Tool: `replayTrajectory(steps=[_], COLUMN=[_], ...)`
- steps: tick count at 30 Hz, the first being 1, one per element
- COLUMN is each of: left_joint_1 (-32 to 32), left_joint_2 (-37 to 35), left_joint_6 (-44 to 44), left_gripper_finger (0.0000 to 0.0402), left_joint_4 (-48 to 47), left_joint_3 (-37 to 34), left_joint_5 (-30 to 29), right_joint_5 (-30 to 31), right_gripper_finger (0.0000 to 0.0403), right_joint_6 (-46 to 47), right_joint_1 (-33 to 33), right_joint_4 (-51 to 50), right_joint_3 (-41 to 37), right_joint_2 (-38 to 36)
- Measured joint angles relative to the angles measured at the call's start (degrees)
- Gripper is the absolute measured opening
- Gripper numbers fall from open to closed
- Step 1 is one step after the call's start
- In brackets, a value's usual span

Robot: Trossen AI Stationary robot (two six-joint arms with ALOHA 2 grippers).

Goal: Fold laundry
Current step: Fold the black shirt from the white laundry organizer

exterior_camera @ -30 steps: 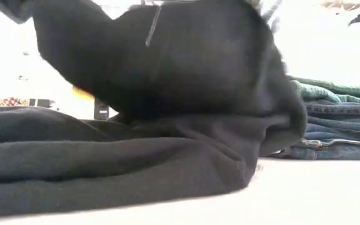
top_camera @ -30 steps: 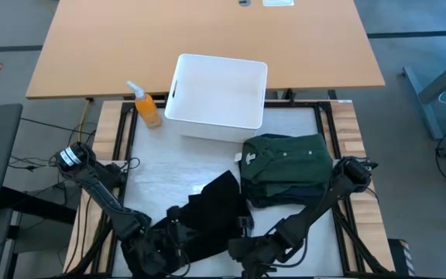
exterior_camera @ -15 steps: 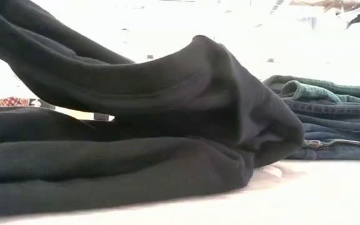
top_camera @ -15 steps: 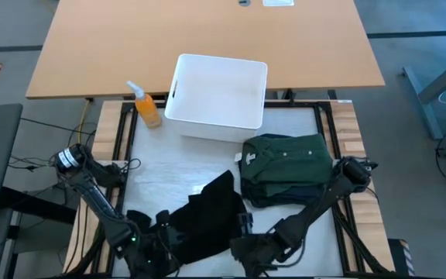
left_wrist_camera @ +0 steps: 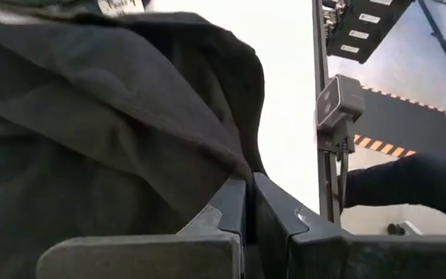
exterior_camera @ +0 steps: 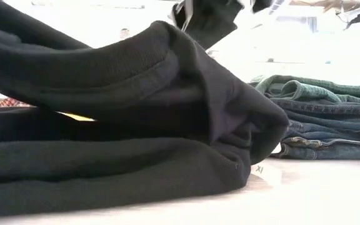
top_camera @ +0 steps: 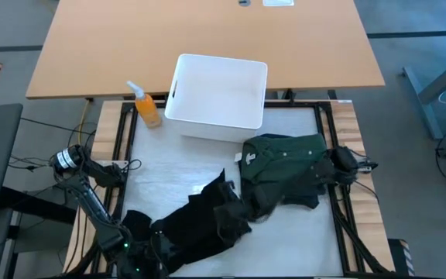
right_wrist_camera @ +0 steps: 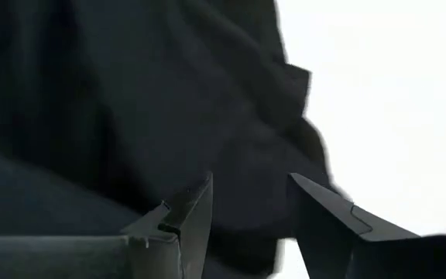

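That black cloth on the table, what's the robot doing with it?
It is folding laundry. The left gripper is pinched shut on an edge of the black garment near the table's front. The right gripper hangs open above the same garment, holding nothing. A folded pile with a dark green shirt on top sits to the right, and behind it are a white bin and an orange spray bottle.
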Motion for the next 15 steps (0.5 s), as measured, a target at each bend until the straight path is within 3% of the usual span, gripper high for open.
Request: replayTrajectory(steps=[6, 10, 15], left_joint_1=[0.0, 0.0, 0.0], left_joint_2=[3.7, 5.6, 5.6], left_joint_6=[-3.7, -6.0, -6.1], left_gripper_finger=[0.0, 0.0, 0.0], left_joint_4=[1.4, 2.1, 2.2], left_joint_3=[0.0, 0.0, 0.0], left_joint_5=[3.3, 4.4, 3.3], right_joint_5=[-3.8, -10.5, -5.6], right_gripper_finger=[0.0191, 0.0191, 0.0191], right_joint_6=[-16.5, -26.6, -36.1], right_joint_1=[-5.8, -8.9, -10.8], right_joint_4=[1.4, 0.2, -0.6], right_joint_3=[0.0, 0.0, 0.0], right_joint_2=[0.0, 1.6, 3.9])
